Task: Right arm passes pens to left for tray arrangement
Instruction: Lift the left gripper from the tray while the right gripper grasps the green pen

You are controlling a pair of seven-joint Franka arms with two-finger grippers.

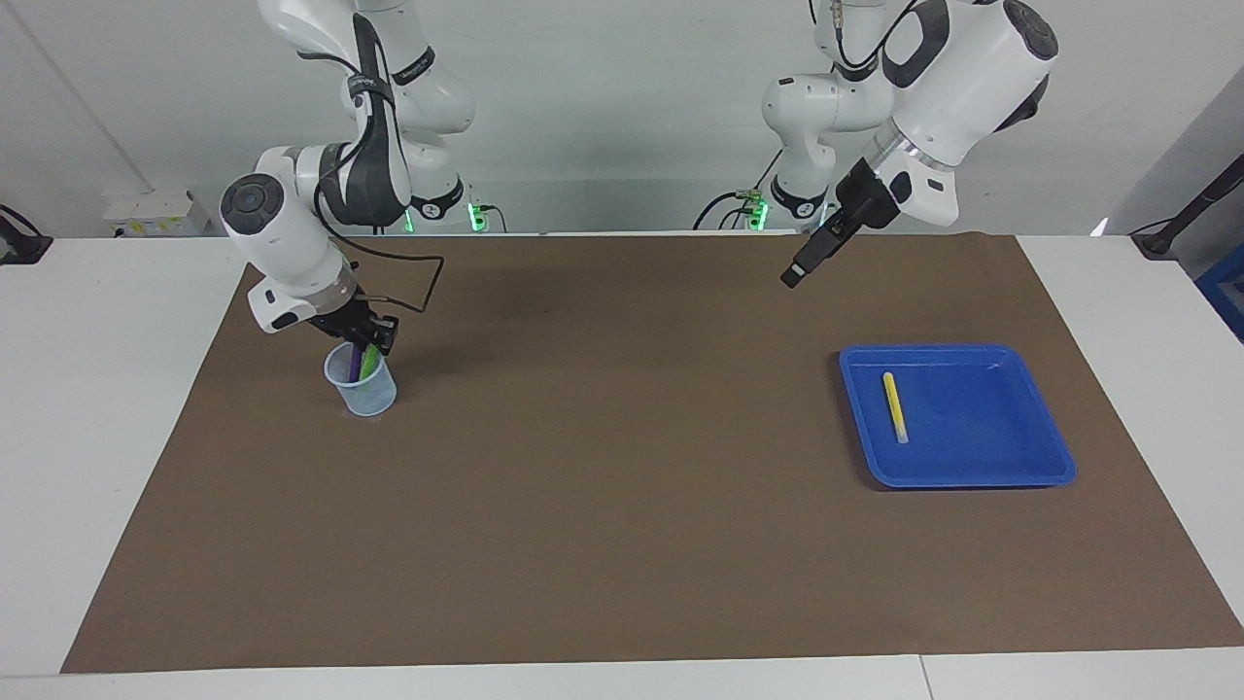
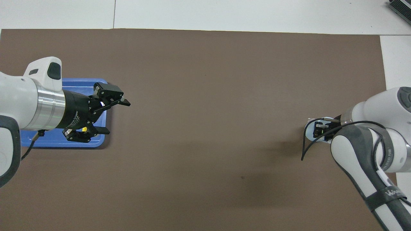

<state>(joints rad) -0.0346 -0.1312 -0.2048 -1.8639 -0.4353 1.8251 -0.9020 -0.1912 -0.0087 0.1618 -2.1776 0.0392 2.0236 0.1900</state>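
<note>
The blue tray (image 1: 957,478) (image 2: 80,84) lies toward the left arm's end of the table. A yellow pen (image 1: 894,406) rests in it. A purple pen (image 1: 355,364) and a green pen (image 1: 368,367) stand in a translucent cup (image 1: 364,394) (image 2: 309,132) toward the right arm's end. My right gripper (image 1: 367,338) (image 2: 321,131) sits at the cup's rim, right over the two pens. Whether it holds one is hidden. My left gripper (image 1: 792,280) (image 2: 115,117) hangs open and empty, raised over the mat by the tray's edge, pointing toward the table's middle.
A brown mat (image 1: 622,506) covers most of the white table. A black cable (image 1: 428,282) loops off the right wrist beside the cup.
</note>
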